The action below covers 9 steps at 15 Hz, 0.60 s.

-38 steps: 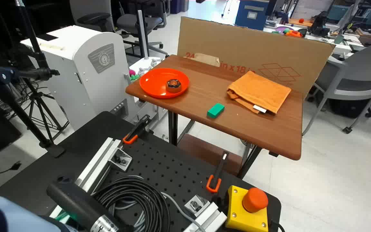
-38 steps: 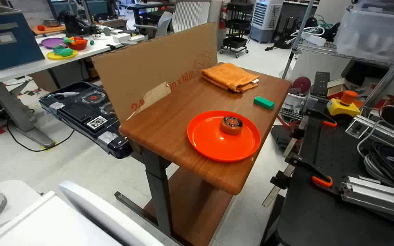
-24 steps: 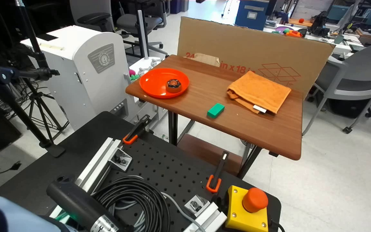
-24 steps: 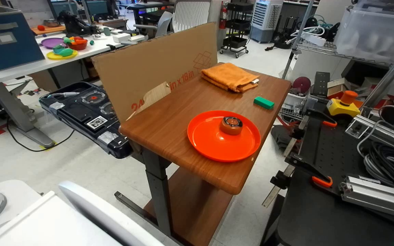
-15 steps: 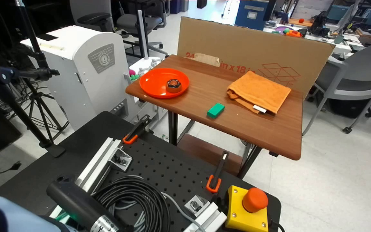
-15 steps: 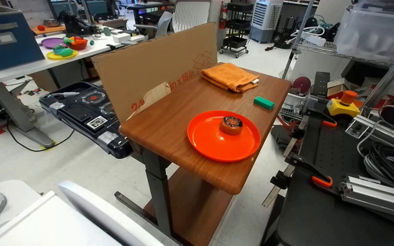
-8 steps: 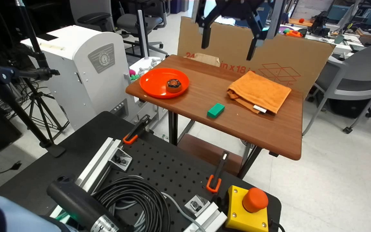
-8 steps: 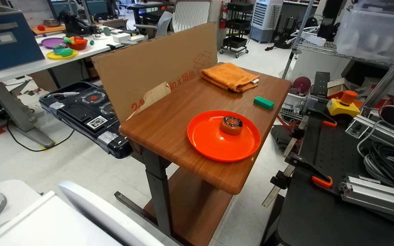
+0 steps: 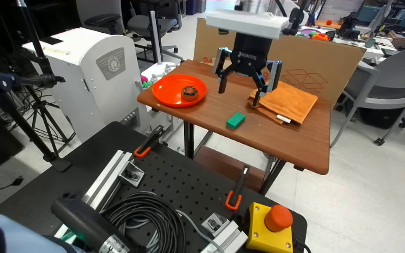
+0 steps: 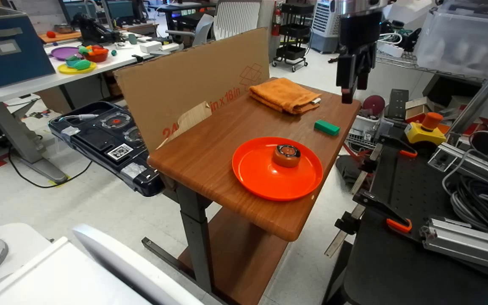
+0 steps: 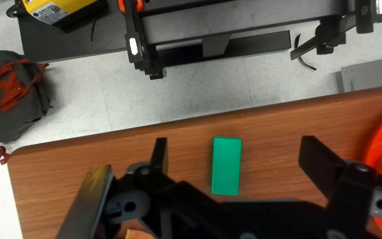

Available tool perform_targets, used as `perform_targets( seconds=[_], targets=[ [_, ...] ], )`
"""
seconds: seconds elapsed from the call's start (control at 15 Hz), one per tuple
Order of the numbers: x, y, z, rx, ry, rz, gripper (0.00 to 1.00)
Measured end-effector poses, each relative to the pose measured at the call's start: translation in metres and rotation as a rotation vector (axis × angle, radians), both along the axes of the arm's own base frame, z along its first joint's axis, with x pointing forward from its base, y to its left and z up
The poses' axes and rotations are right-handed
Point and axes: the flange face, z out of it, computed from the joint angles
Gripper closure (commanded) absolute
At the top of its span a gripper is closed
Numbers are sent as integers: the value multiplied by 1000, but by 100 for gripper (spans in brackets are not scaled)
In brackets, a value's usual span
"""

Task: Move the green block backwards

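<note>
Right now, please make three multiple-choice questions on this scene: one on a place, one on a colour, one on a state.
1. Where is the green block?
A) on the plate
B) on the tabletop
C) on the floor

2. What colour is the folded cloth?
A) orange
B) blue
C) green

3. How is the gripper?
A) shut on the block
B) shut, empty
C) open

1 B: the wrist view shows wood around it.
2 A: both exterior views show orange.
3 C: its fingers stand apart.

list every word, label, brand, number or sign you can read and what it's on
"ROBOTIQ": on the pincer
"24": on the cardboard, partly hidden
"in x 18in": same cardboard
Too small or blurred: labels on yellow button box, black cylinder and blue bin; badge on white machine
</note>
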Motion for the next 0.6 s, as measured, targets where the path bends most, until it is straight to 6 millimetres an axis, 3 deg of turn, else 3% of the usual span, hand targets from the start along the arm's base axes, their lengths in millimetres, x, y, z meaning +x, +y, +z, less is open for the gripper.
perform_targets(
  seconds=[0.27, 0.6],
  targets=[
    [30, -6, -39, -2, 37, -20, 0],
    [51, -6, -68, -6, 60, -23, 0]
  ],
)
